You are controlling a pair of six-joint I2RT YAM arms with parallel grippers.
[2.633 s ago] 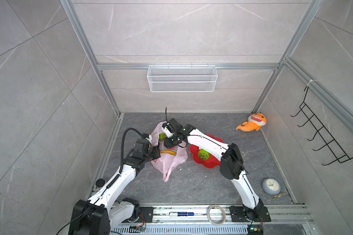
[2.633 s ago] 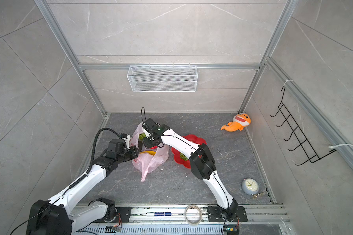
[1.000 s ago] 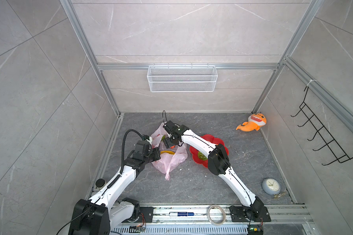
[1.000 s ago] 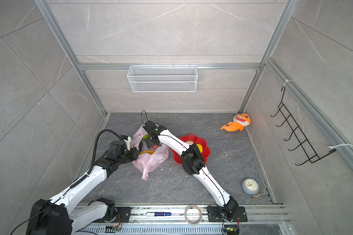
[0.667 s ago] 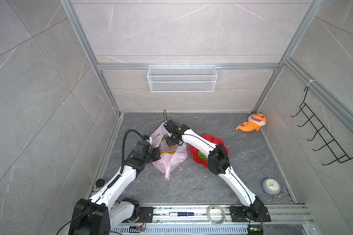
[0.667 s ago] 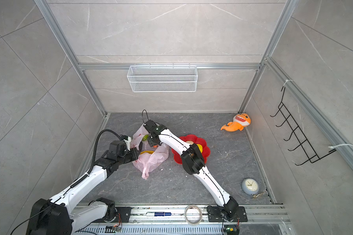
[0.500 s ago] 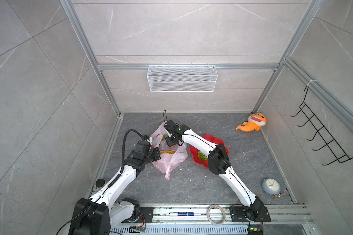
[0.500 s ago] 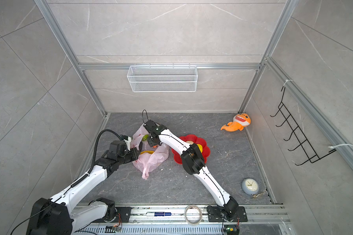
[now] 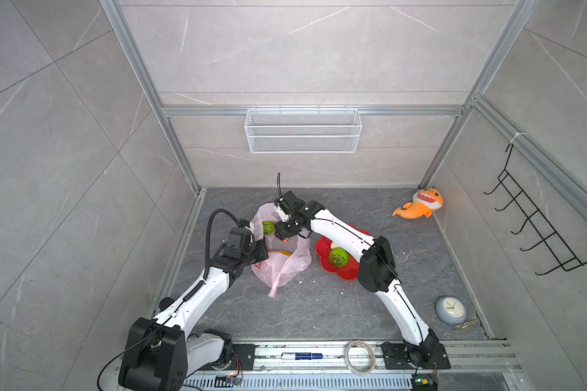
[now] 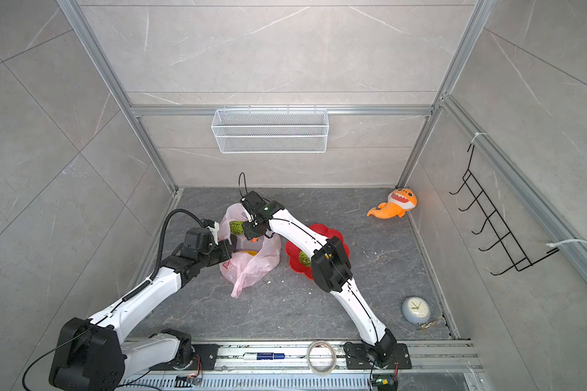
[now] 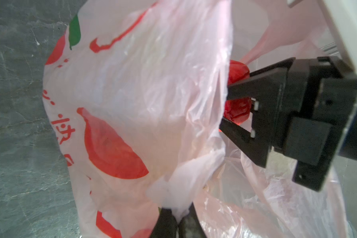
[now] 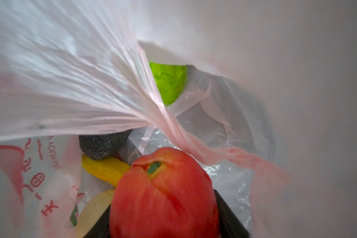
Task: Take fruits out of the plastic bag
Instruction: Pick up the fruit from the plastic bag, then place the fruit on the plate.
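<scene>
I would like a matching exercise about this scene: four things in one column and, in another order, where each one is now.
Things:
1. red apple
2. plastic bag
3. plush shark
4. clock

Places:
A. near the right arm's base
B. pinched by the left gripper
C. in a far corner of the floor
D. held by the right gripper

Pairs: 1-D, 2-B, 3-C, 4-A.
</scene>
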